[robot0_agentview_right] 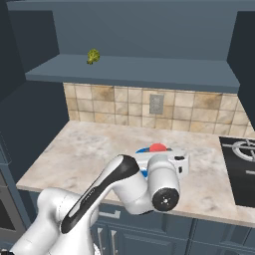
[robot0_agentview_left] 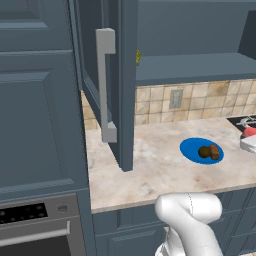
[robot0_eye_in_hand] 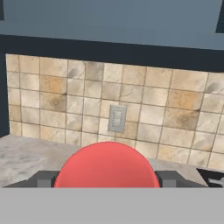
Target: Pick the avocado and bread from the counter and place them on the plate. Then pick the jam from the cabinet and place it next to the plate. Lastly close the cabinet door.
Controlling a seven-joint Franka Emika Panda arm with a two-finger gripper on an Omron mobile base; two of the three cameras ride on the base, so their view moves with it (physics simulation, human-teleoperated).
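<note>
The beige marbled counter [robot0_agentview_left: 150, 170] carries the blue plate [robot0_agentview_left: 192, 149], with the avocado [robot0_agentview_left: 204, 152] and bread [robot0_agentview_left: 215, 151] on it. The gripper [robot0_eye_in_hand: 107, 180] has its 2 fingers [robot0_eye_in_hand: 43, 178] clamped on the red jam [robot0_eye_in_hand: 106, 166], at the plate's 3 o'clock. The cabinet door [robot0_agentview_left: 112, 85] stands open; a stovetop [robot0_agentview_right: 241, 169] adjoins.

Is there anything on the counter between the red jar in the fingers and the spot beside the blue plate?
Nothing visible: the red jam jar sits between the fingers by the round blue plate, over bare marbled counter.
</note>
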